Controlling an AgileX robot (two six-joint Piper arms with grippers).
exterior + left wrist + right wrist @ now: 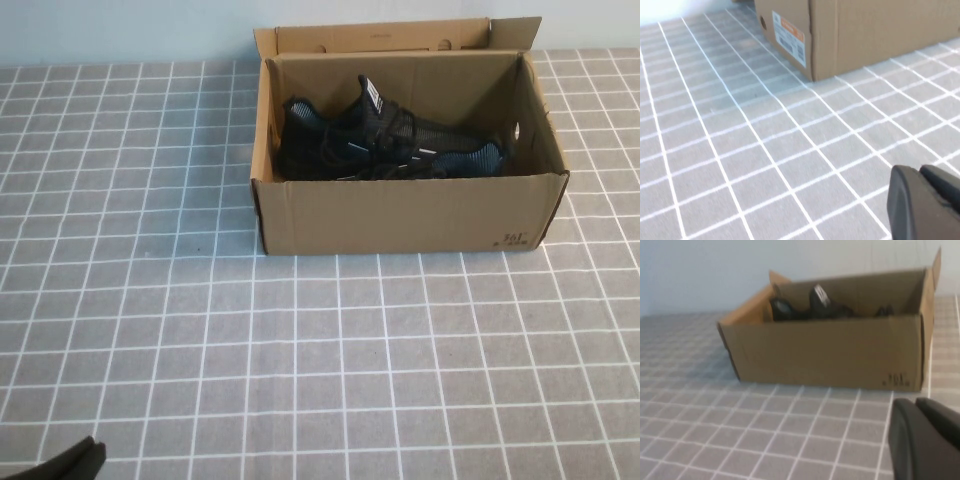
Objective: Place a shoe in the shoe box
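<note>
The brown cardboard shoe box (400,215) stands open at the far middle of the table, its lid flap (380,38) upright behind. The black knit shoe (390,145) lies inside it, heel to the left, toe to the right, white tongue label up. The right wrist view shows the shoe box (830,355) with the shoe (815,305) peeking over its rim. My left gripper (919,170) is shut and empty, low over the cloth near the table's front left, well short of the shoe box corner (860,35). My right gripper (914,402) is shut and empty, in front of the box.
A grey tablecloth (300,350) with a white grid covers the table. A white and orange label (788,37) is stuck on the box's left end wall. A dark part of my left arm (75,462) shows at the bottom left corner of the high view.
</note>
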